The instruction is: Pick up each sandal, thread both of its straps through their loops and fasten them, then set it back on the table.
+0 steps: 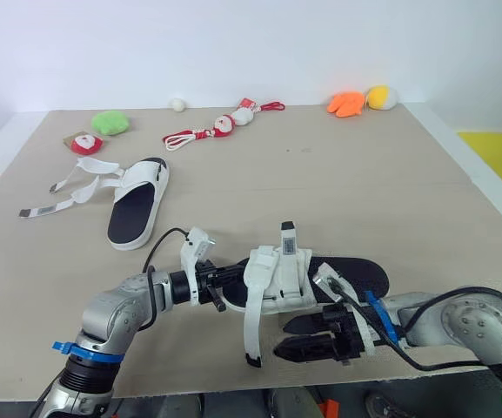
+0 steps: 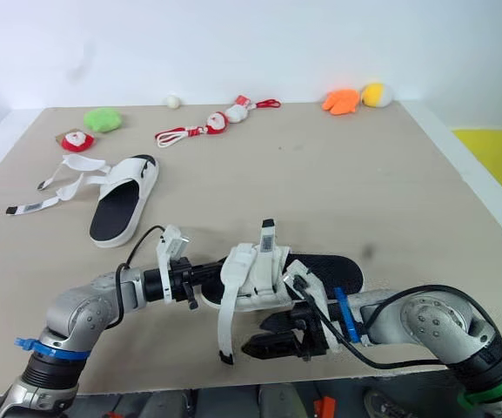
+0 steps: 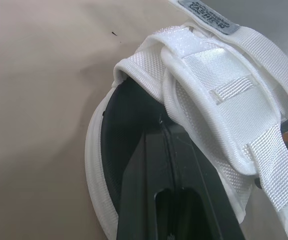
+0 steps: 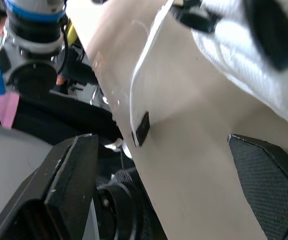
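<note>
The near sandal [image 1: 278, 280] is white with a black footbed and sits close to the tabletop's [image 1: 338, 192] front edge, about midway along it. The grey tab [image 3: 206, 16] at the end of one strap carries print that looks like "FASHION"; a smaller line above it is too fine to read. That strap stands up over the sandal, while the other strap [image 1: 251, 335] hangs down past the sole with its dark tip just above the tabletop.

The left gripper [image 1: 222, 289] reaches in level from the left-hand side. Its jaws are closed on the toe end, and a black finger [image 3: 151, 180] lies on the footbed under the straps. The right gripper [image 1: 284, 338] comes in from the right, low along the front edge and just below the sandal. Its jaws are spread wide and hold nothing.

The far sandal [image 1: 137, 205] lies flat towards the rear left corner, and its two undone straps trail towards the left edge. Soft toys line the rear edge: a green one [image 1: 110, 122], a red-and-white rope toy [image 1: 220, 127], an orange one [image 1: 346, 104] and a yellow one [image 1: 381, 97].
</note>
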Action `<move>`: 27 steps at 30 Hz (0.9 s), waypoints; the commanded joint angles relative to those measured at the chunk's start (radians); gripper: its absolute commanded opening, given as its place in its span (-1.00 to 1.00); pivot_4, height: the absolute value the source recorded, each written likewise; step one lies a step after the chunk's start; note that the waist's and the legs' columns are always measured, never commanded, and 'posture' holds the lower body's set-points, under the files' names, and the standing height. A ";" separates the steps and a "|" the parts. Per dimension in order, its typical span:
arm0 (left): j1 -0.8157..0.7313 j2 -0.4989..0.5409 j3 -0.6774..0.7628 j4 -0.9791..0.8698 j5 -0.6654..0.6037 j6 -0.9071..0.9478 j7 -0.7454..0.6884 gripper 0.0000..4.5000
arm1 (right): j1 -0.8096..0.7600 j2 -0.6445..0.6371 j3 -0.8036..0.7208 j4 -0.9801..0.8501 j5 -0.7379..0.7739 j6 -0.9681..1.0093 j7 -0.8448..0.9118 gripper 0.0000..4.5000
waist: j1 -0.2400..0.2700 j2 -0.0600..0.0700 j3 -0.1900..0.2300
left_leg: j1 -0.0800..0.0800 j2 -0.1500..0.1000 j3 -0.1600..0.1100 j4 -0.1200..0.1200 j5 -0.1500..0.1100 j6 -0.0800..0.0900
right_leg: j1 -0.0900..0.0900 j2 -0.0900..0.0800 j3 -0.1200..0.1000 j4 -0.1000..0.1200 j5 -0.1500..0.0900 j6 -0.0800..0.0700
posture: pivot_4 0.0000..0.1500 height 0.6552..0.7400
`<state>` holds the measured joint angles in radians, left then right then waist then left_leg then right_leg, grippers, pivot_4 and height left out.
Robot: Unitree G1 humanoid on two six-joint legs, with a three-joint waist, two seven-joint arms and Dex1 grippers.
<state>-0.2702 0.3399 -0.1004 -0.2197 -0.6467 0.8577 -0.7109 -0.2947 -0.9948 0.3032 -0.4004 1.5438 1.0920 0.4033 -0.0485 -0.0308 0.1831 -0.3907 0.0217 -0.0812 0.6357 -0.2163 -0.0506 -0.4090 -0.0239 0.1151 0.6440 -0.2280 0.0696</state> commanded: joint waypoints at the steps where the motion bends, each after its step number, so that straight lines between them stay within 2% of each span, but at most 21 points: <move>1: 0.028 0.006 -0.019 0.008 0.006 0.025 0.010 -1.00 | -0.038 0.055 -0.014 0.014 0.160 0.035 -0.184 0.99 | 0.000 0.000 0.000 | 0.000 0.000 0.000 0.000 0.000 0.000 | 0.000 0.000 0.000 0.000 0.000 0.000 | 1.00 1.00; 5: 0.036 0.006 -0.021 0.002 0.004 0.028 0.014 -1.00 | -0.085 0.126 0.020 0.023 0.295 0.021 -0.363 0.99 | -0.001 0.000 0.000 | 0.000 0.000 0.000 0.000 0.000 0.000 | 0.000 0.001 0.000 0.000 0.000 0.000 | 1.00 1.00; 10: 0.035 0.001 -0.021 -0.001 0.005 0.032 0.017 -1.00 | -0.120 0.183 0.058 0.020 0.386 0.001 -0.524 0.99 | -0.009 -0.001 0.000 | 0.001 0.003 0.000 0.000 0.000 0.000 | 0.000 0.003 0.000 0.000 0.001 0.000 | 1.00 1.00; 13: 0.032 -0.001 -0.019 0.001 0.006 0.032 0.016 -1.00 | -0.137 0.203 0.073 0.023 0.423 -0.006 -0.585 0.63 | -0.011 0.000 -0.001 | 0.002 0.006 -0.001 0.000 0.000 0.001 | 0.000 0.007 0.000 0.000 0.001 0.000 | 1.00 1.00; 17: 0.029 0.001 -0.017 0.004 0.006 0.033 0.014 -1.00 | -0.174 0.212 0.069 0.023 0.428 0.002 -0.594 0.04 | -0.010 0.000 -0.001 | -0.001 0.006 -0.001 0.000 0.000 0.001 | -0.001 0.006 0.000 -0.001 0.001 0.000 | 1.00 1.00; 22: 0.024 0.002 -0.017 0.009 0.005 0.030 0.015 -1.00 | -0.225 0.205 0.049 0.030 0.428 0.024 -0.523 -0.92 | -0.003 0.000 -0.001 | -0.002 0.005 -0.001 0.000 -0.002 0.002 | -0.001 0.006 0.001 -0.002 0.000 -0.001 | 1.00 1.00; 23: 0.023 0.003 -0.017 0.011 0.006 0.029 0.014 -1.00 | -0.249 0.198 0.044 0.034 0.428 0.037 -0.494 -0.98 | -0.001 0.000 -0.001 | -0.002 0.005 -0.001 0.000 -0.002 0.003 | -0.001 0.006 0.001 -0.002 0.000 -0.001 | 1.00 1.00; 27: 0.016 0.001 -0.015 0.018 0.006 0.025 0.015 -1.00 | -0.335 0.184 0.034 0.089 0.428 0.086 -0.417 -0.98 | 0.000 0.001 -0.001 | -0.002 0.005 -0.001 0.000 -0.002 0.003 | -0.002 0.006 0.000 -0.002 0.000 -0.001 | 1.00 1.00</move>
<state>-0.2608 0.3355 -0.0939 -0.2227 -0.6553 0.8605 -0.7071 -0.5777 -0.8079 0.3832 -0.3147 1.9484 1.1747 -0.0574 -0.0489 -0.0300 0.1825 -0.3931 0.0269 -0.0821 0.6355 -0.2184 -0.0472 -0.4107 -0.0178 0.1157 0.6420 -0.2280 0.0685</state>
